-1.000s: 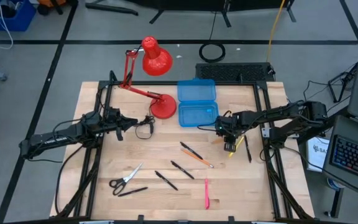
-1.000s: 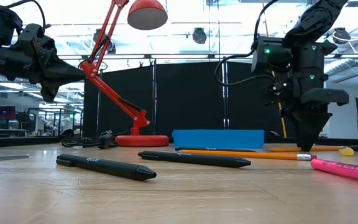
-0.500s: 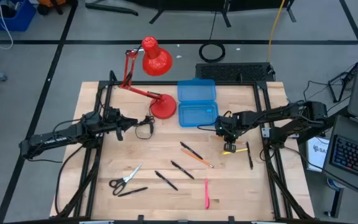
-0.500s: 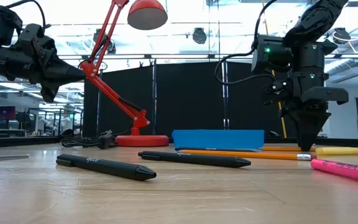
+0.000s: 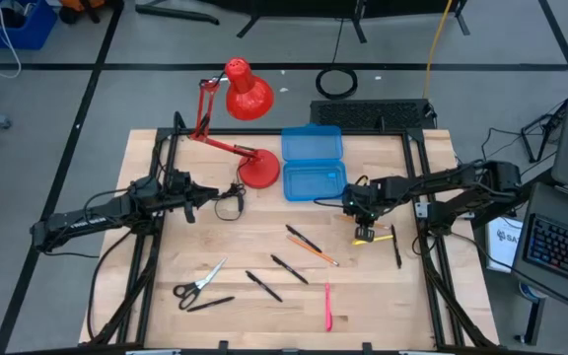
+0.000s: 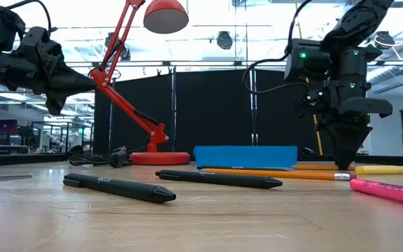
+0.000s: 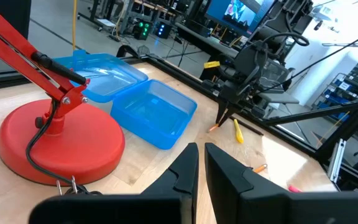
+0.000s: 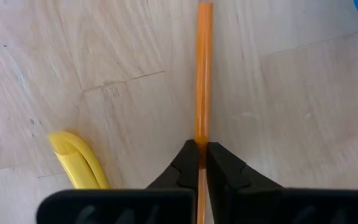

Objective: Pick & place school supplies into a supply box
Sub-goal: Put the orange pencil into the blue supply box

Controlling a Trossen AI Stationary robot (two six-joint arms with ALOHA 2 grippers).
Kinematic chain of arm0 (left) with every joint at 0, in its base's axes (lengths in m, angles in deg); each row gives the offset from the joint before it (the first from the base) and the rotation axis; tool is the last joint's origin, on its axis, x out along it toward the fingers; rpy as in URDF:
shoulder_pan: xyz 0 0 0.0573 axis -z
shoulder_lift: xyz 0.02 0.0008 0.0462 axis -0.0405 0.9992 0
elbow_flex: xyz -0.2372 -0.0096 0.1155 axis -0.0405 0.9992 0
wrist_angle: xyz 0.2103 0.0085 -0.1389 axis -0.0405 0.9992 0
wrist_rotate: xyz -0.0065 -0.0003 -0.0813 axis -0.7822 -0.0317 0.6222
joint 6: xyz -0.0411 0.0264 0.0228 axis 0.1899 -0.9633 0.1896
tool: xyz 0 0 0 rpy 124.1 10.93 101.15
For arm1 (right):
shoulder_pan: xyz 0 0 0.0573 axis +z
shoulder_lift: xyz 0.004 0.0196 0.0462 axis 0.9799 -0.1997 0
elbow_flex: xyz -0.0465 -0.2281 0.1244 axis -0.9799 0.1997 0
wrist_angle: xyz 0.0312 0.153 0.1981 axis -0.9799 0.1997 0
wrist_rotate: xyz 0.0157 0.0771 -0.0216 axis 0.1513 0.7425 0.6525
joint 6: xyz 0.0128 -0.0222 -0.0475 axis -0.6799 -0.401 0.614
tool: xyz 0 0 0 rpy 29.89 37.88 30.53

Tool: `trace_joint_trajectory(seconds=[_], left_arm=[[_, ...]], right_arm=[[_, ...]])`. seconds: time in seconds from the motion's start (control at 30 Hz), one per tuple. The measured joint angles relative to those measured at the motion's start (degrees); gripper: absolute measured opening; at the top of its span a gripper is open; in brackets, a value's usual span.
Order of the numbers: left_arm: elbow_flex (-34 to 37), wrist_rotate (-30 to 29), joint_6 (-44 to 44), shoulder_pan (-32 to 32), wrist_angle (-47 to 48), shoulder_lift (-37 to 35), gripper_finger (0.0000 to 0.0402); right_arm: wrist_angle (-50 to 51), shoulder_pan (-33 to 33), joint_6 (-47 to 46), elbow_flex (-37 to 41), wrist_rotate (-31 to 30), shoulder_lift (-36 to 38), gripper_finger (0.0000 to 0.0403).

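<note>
Presently in hand: one thin orange pencil (image 8: 203, 74), a slender stiff stick lying flat on the pale wooden table (image 5: 225, 237), just beside the short yellow marker (image 8: 79, 162) and near the open bright blue plastic pencil case (image 5: 289, 182) with its hinged lid folded back. By judgement it handles as very light and rigid, not fragile except at the point. It is smooth and round enough to roll, or to swivel in a pinch taken far from the middle, so a hold near mid-length would carry it most level. The right gripper (image 8: 201, 144) stands upright over it, tips down at the table. Its two dark fingers are closed onto the pencil, which runs straight out between the tips. The grip looks centred across the pencil's width, but how far along its length cannot be told. The pencil seems not yet lifted from the wood. The left gripper (image 7: 201, 163) waits near the round red lamp base (image 7: 61, 143), well apart from the work, fingers drawn almost together with only a narrow slit between them and nothing held. Remaining stock on the table — small black-handled scissors (image 5: 198, 283), thin black pens (image 5: 289, 268) and a pink pen (image 5: 327, 306).
</note>
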Motion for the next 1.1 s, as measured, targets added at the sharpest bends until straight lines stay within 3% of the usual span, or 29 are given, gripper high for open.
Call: trace_joint_trajectory(seconds=[0.53,1.1], left_arm=[[0.00,0.00,0.00,-0.02,0.00,0.00,0.0031],[0.00,0.00,-0.02,-0.01,0.00,0.00,0.0031]], right_arm=[[-1.66,0.00,-0.43,0.04,-0.11,1.35,0.0000],[-11.26,0.00,1.51,-0.07,-0.19,1.48,0.0000]])
